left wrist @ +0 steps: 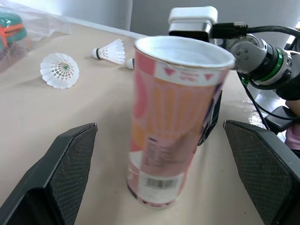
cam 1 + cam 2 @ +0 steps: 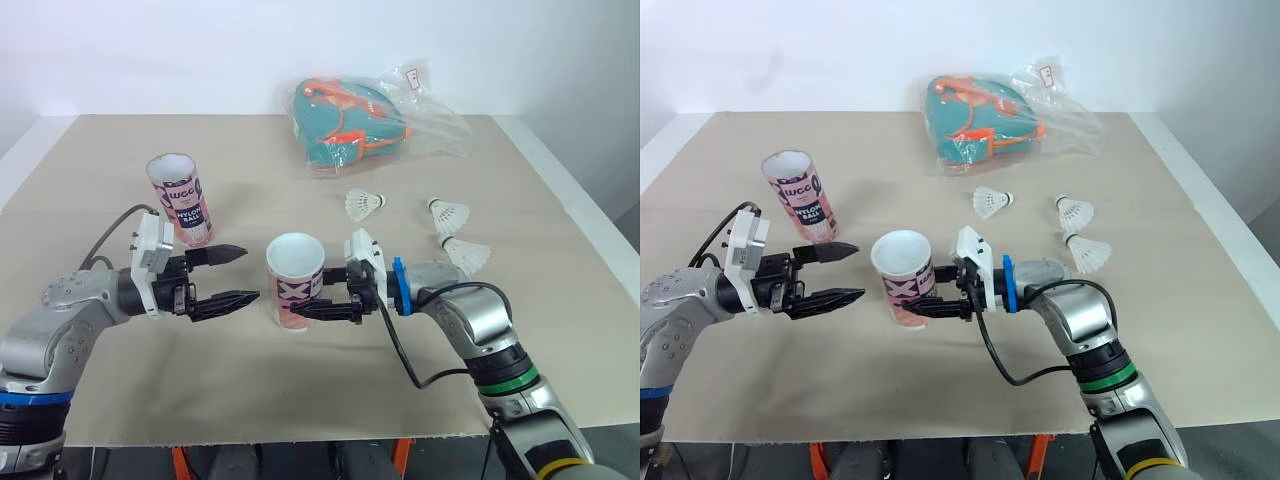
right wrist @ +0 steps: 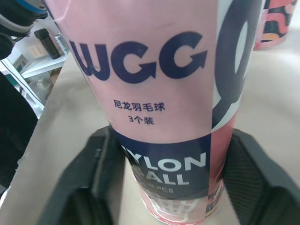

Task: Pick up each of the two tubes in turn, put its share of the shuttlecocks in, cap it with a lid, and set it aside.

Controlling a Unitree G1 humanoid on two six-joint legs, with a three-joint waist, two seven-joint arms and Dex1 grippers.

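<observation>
The right end effector (image 2: 303,306) is clamped on the lower body of the near tube (image 2: 294,270), which sits open-mouthed at 6 o'clock on the surface (image 2: 120,380). The left end effector (image 2: 250,274) is spread wide and empty at that tube's 9 o'clock. The second tube (image 2: 180,200) stands at 10 o'clock, and three shuttlecocks (image 2: 448,213) lie at 3 o'clock.

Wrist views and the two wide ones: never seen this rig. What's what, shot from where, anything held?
This is a humanoid robot with two arms, each ending in a pair of black fingers. The two wide pictures come from a stereo camera on its head, looking down over the arms. The two close ones come from a camera on each wrist, looking along that arm's fingers. On the table lie three shuttlecocks and a plastic bag with something teal and orange inside. The right gripper is closed on the nearer tube, pink and open-topped, which stands upright. The left gripper is open, facing that tube without touching it. The farther tube, much the same, stands on the robot's left.
</observation>
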